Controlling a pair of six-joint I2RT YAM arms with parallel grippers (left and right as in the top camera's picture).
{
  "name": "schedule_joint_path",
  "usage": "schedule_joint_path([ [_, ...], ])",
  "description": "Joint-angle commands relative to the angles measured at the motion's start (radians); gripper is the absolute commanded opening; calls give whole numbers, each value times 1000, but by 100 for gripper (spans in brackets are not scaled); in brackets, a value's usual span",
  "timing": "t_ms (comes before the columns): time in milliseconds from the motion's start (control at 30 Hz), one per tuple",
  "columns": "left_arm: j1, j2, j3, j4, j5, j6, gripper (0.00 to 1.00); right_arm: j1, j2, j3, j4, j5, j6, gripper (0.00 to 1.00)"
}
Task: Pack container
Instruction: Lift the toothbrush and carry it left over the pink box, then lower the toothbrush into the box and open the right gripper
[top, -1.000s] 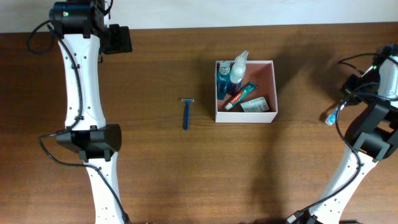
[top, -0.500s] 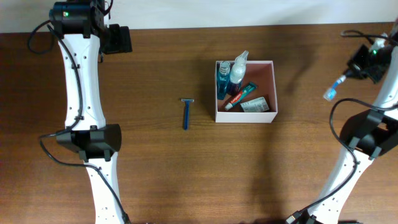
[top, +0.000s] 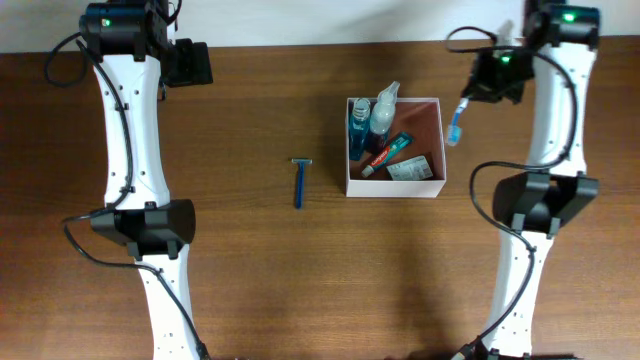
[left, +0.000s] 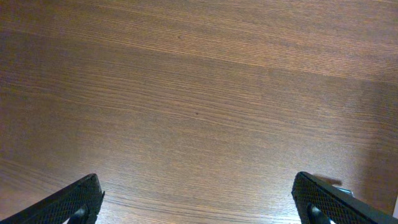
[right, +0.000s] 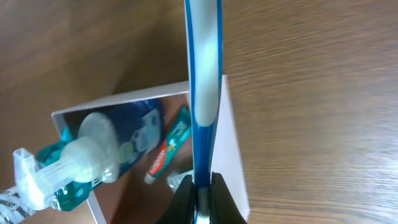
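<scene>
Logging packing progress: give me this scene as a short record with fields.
left gripper: open, empty, over table
right gripper: shut on toothbrush
toothbrush: in the air by the container's right wall
container: holds bottles, toothpaste, carton
razor: on table, left of container
left to pack: toothbrush, razor

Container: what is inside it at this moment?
Inside the container: a blue bottle, a clear pump bottle, a toothpaste tube and a small carton. Anything lying beneath them is covered. The toothbrush held by the right tool is outside it.
</scene>
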Motion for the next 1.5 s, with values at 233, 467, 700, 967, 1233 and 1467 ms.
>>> schedule_joint_path([
  [233,3,9,0,-1,-11,-9,99,158,-43,18,-6,161,-21,4],
  [467,3,9,0,-1,-11,-9,99,212,-42,10,-6,229,-21,4],
  [700,3,9,0,-1,-11,-9,99,211,-41,10,-6,256,-21,4],
  [967,3,9,0,-1,-11,-9,99,217,-40,10,-6,262,-21,4],
  [1233,3,9,0,-1,-11,-9,99,221,-40,8,-6,261,-21,4],
  [1467,3,9,0,-1,-11,-9,99,221,-40,8,-6,261,-21,9],
])
